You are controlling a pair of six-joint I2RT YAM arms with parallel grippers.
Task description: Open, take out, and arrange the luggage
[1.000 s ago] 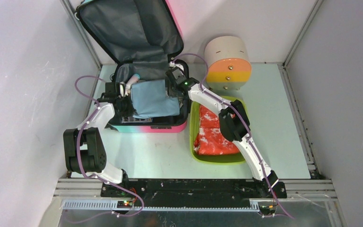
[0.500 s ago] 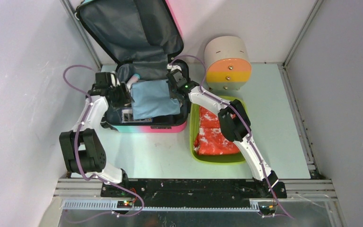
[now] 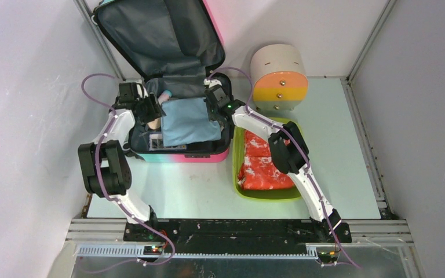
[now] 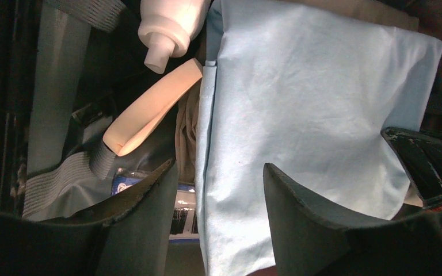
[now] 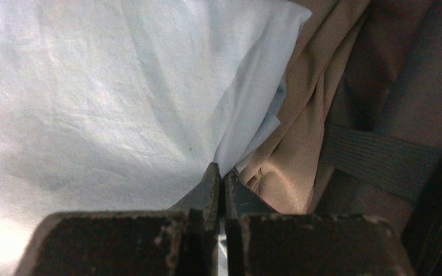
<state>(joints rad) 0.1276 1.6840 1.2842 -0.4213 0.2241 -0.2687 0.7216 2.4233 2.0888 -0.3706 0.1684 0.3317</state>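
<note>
Luggage: the luggage (image 3: 179, 155) lies open at the far left of the surface (image 3: 347, 145), its lid propped up against the back wall with the dark grey lining showing.
Contents: a folded light-blue cloth (image 3: 188, 121) lies on top in the lower shell, over a tan garment (image 5: 299, 115). A white bottle (image 4: 170, 23) and a pale peach curved piece (image 4: 149, 109) lie along the luggage's left side.
Left end effector: the left end effector (image 4: 218, 167) hangs over the left part of the luggage interior, fingers spread and holding nothing.
Right end effector: the right end effector (image 5: 218, 172) is at the cloth's right edge inside the luggage, fingers pressed together. They may be pinching a thin fold, but the view does not settle it.
Right of luggage: a lime-green tray (image 3: 237, 156) holding red fabric (image 3: 263, 168).
Behind tray: a beige cylinder (image 3: 278, 72) with an orange-yellow face.
</note>
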